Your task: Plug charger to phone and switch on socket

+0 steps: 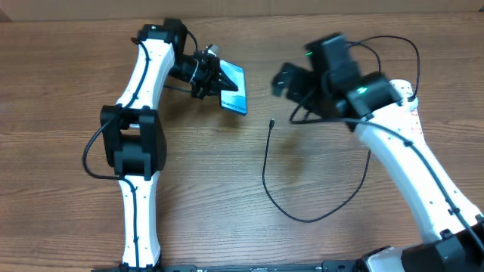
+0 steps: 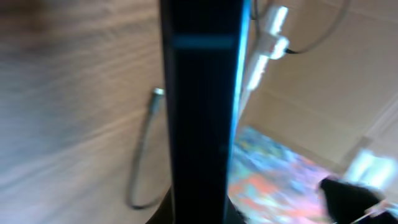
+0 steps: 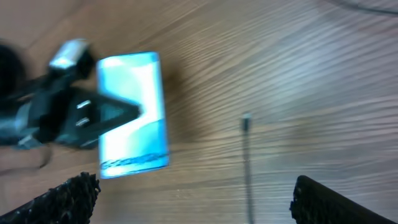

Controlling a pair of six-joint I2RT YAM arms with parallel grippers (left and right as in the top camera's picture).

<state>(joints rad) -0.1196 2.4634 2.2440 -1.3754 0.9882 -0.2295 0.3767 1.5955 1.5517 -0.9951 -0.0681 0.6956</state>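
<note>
The phone (image 1: 235, 89) sat clamped in our left gripper (image 1: 215, 79), tilted over the table (image 1: 227, 227). The charger (image 1: 265, 168) lay loose on the wood, its tip just beside the phone. Our right gripper (image 3: 199, 199) hovered near that tip, fingers spread wide, empty.
</note>
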